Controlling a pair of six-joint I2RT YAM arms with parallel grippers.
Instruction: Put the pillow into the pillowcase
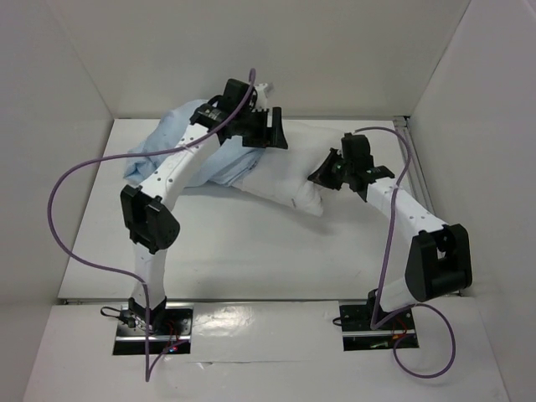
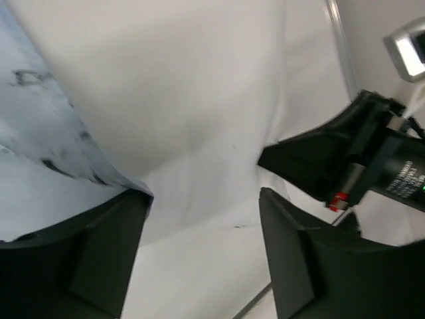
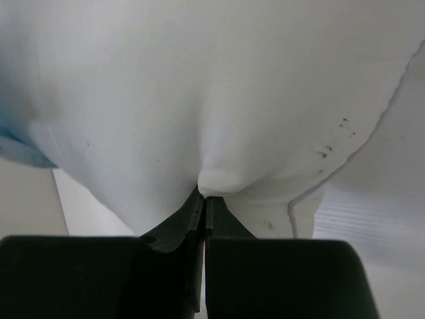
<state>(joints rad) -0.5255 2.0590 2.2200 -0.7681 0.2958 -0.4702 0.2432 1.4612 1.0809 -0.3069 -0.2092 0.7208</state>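
Note:
The white pillow (image 1: 280, 180) lies slantwise across the back of the table, its left end inside the light blue pillowcase (image 1: 163, 142). My left gripper (image 1: 273, 129) hovers over the pillowcase mouth with its jaws wide apart. In the left wrist view this gripper (image 2: 202, 206) holds nothing; the pillowcase (image 2: 46, 159) edge drapes over the left finger (image 2: 86, 259), and the pillow (image 2: 199, 86) fills the middle. My right gripper (image 1: 322, 176) is shut on the pillow's right end. The right wrist view shows its tips (image 3: 204, 198) pinching a fold of the pillow (image 3: 199, 86), with the pillowcase (image 3: 20, 149) at the far left.
White walls close in the table (image 1: 251, 260) at the back and both sides. A metal rail (image 1: 412, 138) runs along the right edge. Purple cables (image 1: 63, 243) loop off both arms. The right arm's wrist (image 2: 372, 159) shows close by in the left wrist view.

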